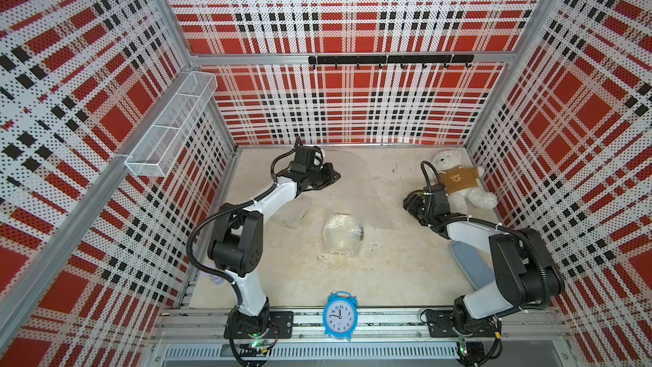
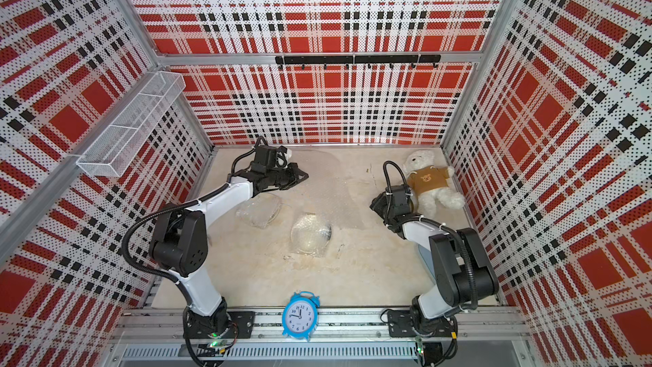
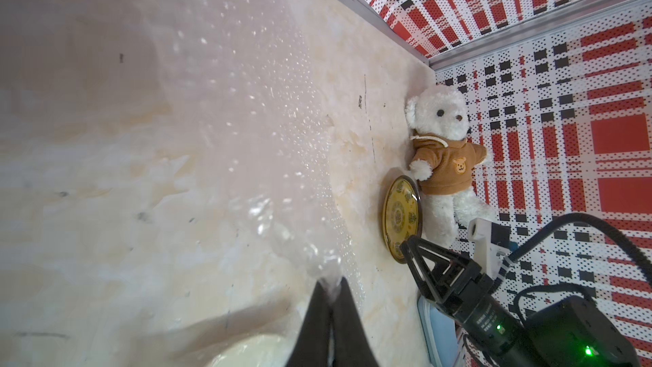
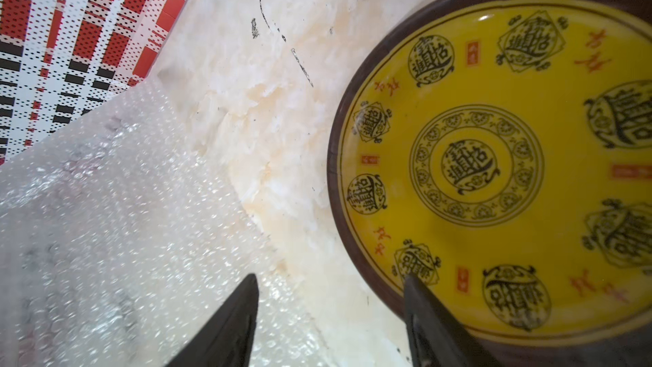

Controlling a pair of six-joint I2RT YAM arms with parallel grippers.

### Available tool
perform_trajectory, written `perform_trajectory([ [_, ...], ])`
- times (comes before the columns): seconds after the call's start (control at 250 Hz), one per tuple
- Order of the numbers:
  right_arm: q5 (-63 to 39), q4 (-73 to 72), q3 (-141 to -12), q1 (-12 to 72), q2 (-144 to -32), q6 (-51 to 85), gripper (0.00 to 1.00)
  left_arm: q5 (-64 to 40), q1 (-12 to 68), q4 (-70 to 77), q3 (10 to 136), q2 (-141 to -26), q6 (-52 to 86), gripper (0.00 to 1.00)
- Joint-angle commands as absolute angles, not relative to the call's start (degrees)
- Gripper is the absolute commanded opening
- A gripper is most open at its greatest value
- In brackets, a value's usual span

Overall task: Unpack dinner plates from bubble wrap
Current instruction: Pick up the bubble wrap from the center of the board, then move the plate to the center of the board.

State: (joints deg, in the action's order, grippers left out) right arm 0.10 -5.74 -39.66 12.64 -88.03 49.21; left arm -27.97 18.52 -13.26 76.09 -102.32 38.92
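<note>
Yellow plate [image 4: 494, 171] lies bare on table [image 1: 388, 270] beside bear [image 3: 441, 157]; wrapped plate [image 1: 342, 233] and 2nd bundle [image 1: 291, 215] sit mid-table. L gripper [image 3: 330, 282] is pinched closed on loose wrap sheet [image 1: 363, 188] by a thin bite, so a quick pull may slip it or drag it over both bundles. R gripper [image 4: 330, 277] gapes empty w/ one finger over yellow rim; dropping there could tip plate.

Both top views: same high perch at 6 o'clock, pitched steeply down toward 12, whole counter [image 1: 405, 270] in frame, nearly equal. Left wrist: low over counter at 11, facing 3, far from teddy bear [image 3: 441, 150]. Right wrist: tight, close above yellow plate [image 4: 494, 171]; left wrist sees it too.
</note>
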Motion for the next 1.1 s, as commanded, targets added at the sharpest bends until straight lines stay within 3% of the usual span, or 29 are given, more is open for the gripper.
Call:
perform_trajectory([
  [0.0,-0.51,-5.46,-41.71,11.74,-88.00,47.61,0.69,-27.07,16.59,-18.70,73.44,-98.66,36.26,0.07],
  [0.332,0.18,13.23,-47.41,9.06,-86.23,48.43,0.80,-28.12,8.95,-23.55,66.66,-89.82,33.79,0.08],
  [0.692,-2.79,19.51,-45.45,7.70,-82.71,50.73,0.87,-31.49,-0.59,-29.12,63.63,-84.31,28.95,0.12],
  [1.096,-4.83,18.13,-40.74,3.25,-81.97,48.37,0.85,-33.70,-4.09,-31.11,65.14,-83.95,26.44,0.13],
])
